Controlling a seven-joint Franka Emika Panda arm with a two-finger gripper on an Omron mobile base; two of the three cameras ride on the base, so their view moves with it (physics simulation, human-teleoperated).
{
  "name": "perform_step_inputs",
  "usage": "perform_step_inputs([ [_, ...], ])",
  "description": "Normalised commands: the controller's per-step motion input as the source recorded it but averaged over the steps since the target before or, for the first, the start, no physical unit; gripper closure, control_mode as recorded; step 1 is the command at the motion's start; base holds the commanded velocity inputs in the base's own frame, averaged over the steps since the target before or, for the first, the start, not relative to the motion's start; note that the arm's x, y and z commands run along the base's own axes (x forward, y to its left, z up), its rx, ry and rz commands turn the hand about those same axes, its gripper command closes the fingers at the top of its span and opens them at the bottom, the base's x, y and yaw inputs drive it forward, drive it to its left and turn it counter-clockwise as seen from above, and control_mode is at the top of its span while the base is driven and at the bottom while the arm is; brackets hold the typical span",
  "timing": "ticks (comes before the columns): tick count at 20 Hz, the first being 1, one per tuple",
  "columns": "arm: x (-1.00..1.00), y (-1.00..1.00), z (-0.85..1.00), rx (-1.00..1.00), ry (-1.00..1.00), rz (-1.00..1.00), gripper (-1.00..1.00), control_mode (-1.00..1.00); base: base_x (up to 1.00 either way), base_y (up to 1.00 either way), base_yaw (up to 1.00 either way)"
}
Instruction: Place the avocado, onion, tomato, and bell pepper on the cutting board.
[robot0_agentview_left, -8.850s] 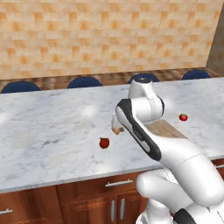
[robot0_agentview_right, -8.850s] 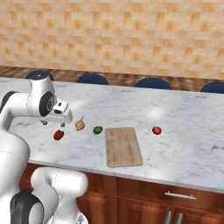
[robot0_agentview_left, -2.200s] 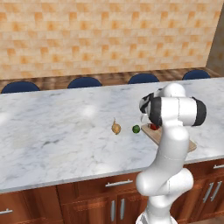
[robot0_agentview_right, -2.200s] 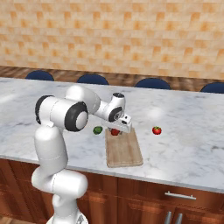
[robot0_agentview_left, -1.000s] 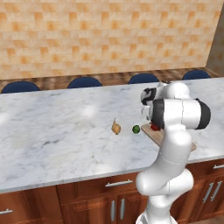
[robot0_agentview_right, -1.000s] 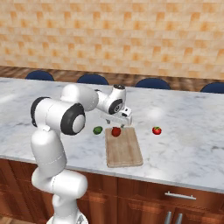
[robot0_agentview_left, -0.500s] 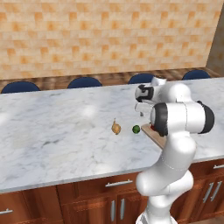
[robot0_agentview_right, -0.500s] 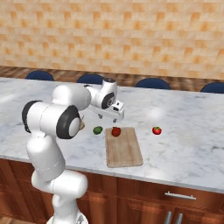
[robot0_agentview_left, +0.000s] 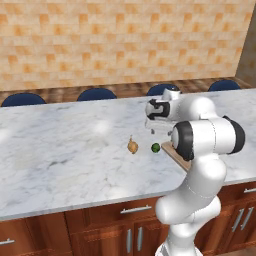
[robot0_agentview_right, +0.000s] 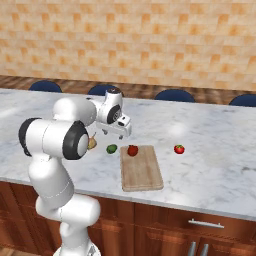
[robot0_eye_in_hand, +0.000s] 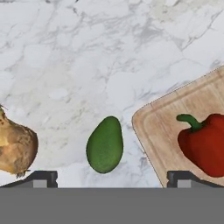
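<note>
The jaws stand spread wide and hold nothing; the gripper (robot0_agentview_right: 119, 131) hovers above the marble counter (robot0_agentview_right: 210, 150), and in the hand view its fingertips (robot0_eye_in_hand: 41, 177) bracket the avocado (robot0_eye_in_hand: 105, 144) below.

Position of the task's things: the bell pepper (robot0_eye_in_hand: 205, 144) lies on the corner of the cutting board (robot0_agentview_right: 141, 169) nearest the avocado. The avocado (robot0_agentview_right: 112, 148) rests on the counter just beside that board edge. The onion (robot0_agentview_left: 133, 146) sits near the avocado on its far side from the board. The tomato (robot0_agentview_right: 179, 149) lies on the counter, apart from the board's other side.

Risks noted:
- The avocado is smooth and tapered (likely to squirt sideways); an off-centre closing could roll it into the onion or against the board edge.
- A descent drifting toward the board could put one finger on its rim and shift the board, possibly dislodging the pepper.
- The pepper sits close to the edge; a careless release of the next item beside it could knock it off.
</note>
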Motion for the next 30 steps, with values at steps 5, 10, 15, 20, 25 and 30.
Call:
perform_step_inputs([
  [5,0.15,0.23,-0.24,0.00,-0.01,-0.05,-1.00,-1.00,0.00,0.00,0.00],
  [10,0.04,0.09,-0.20,0.00,-0.04,-0.09,-1.00,-1.00,0.00,0.00,0.00],
  [15,-0.11,0.00,-0.27,-0.01,-0.03,-0.10,-1.00,-1.00,0.00,0.00,0.00],
  [20,-0.13,0.00,-0.19,-0.01,-0.01,-0.09,-1.00,-1.00,0.00,0.00,0.00],
  [25,0.02,0.02,-0.11,0.00,0.00,-0.08,-1.00,-1.00,0.00,0.00,0.00],
  [30,0.26,0.05,-0.12,0.00,-0.01,-0.06,-1.00,-1.00,0.00,0.00,0.00],
])
